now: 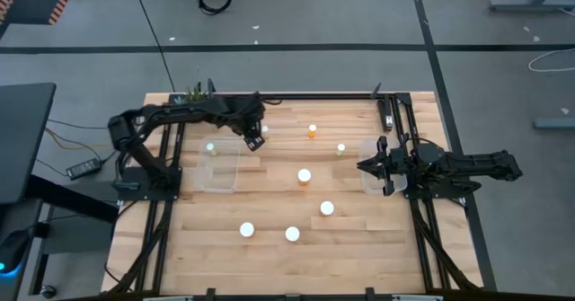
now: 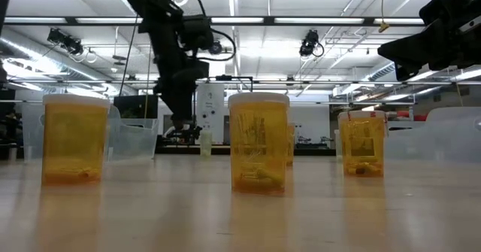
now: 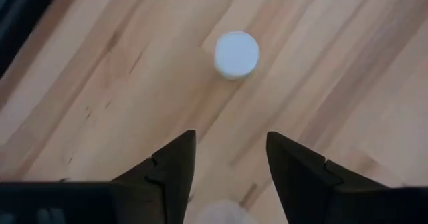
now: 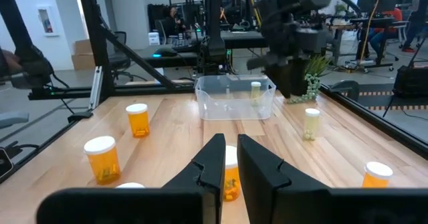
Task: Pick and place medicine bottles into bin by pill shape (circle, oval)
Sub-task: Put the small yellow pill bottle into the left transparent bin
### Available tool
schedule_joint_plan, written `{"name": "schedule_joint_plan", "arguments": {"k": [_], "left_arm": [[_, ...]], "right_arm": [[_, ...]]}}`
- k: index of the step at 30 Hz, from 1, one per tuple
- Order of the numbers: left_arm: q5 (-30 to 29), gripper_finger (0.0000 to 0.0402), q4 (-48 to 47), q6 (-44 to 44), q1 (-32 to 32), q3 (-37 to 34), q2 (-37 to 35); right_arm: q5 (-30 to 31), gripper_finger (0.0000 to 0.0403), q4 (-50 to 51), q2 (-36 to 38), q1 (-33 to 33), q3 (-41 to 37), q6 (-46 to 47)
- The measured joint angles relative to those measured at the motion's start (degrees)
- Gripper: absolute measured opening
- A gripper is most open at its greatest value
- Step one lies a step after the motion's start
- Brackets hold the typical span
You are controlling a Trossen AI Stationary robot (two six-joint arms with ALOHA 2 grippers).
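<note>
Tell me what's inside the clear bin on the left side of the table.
One white-capped bottle stands inside the clear bin; the rest looks bare. The left claw hangs open beside it, hiding nothing inside.

open tabletop [image 1: 269,202], scattered medicine bottles [image 1: 305,176] obstructing

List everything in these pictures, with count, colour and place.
Bottles: at least seven, white caps, orange or pale bodies; one in the left bin, the rest spread on the table.
Bins: two, clear; left bin, right bin.
Plant: one, green, back-left corner.
Table: one, light wood.
Left gripper: open, above the table beside the left bin.
Right gripper: shut, at the right bin.
</note>
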State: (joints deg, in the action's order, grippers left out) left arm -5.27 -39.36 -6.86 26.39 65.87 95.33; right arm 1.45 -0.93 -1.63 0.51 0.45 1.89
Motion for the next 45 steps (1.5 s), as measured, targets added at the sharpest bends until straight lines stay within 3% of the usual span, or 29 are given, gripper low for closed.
{"name": "schedule_joint_plan", "arguments": {"k": [10, 16, 29, 45], "left_arm": [[0.6, 0.0255, -1.4, 4.7, 0.1, 4.3, 9.1], [0.6, 0.0261, 3.2, 6.0, 0.4, 4.4, 10.3], [0.0, 0.0232, 9.3, 8.1, 0.5, 4.4, 10.6], [0.0, 0.013, 9.3, 9.1, 0.5, 4.4, 10.6]], "right_arm": [[0.0, 0.0046, 0.0, 0.0, 0.0, 0.0, 0.0], [0.0, 0.0046, 0.0, 0.0, 0.0, 0.0, 0.0], [0.0, 0.0046, 0.0, 0.0, 0.0, 0.0, 0.0], [0.0, 0.0046, 0.0, 0.0, 0.0, 0.0, 0.0]]}}
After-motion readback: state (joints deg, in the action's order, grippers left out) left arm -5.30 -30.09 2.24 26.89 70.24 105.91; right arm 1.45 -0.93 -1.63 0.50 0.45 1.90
